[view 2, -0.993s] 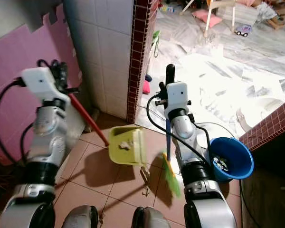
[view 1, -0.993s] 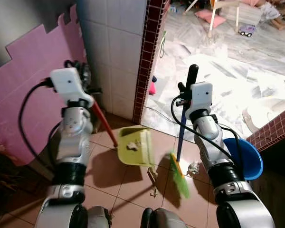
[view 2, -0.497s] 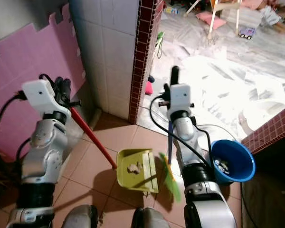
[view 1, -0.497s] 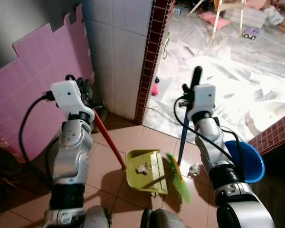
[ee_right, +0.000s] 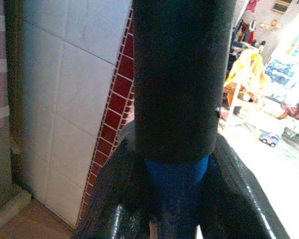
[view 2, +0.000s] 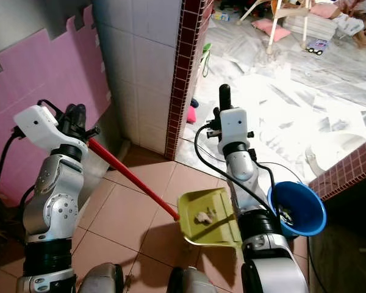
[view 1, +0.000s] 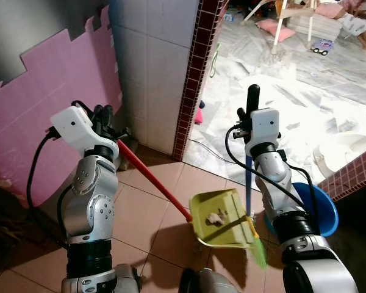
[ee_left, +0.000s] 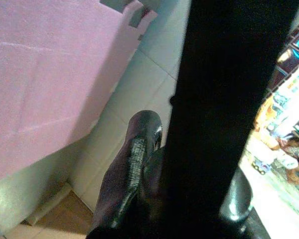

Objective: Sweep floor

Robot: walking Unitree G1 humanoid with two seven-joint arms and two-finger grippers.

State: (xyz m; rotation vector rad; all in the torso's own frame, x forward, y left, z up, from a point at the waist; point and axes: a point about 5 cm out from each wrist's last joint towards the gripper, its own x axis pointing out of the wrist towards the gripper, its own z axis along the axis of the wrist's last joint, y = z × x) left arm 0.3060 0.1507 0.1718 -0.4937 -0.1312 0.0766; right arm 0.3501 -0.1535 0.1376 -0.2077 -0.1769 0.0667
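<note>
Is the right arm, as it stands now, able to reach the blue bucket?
Probably not freely. The right gripper is shut on the broom, so it has no free fingers. The blue bucket itself stands close beside that arm, with nothing between them.

Both head views looked forward and down from above the arms onto the tiled floor (view 1: pixel 146 213), sharing the dustpan (view 2: pixel 208 217) at lower centre and the blue bucket (view 1: pixel 320 204) at right. Each wrist camera sat very close behind its fingers, facing the white tiled wall (ee_right: pixel 65 94).
</note>
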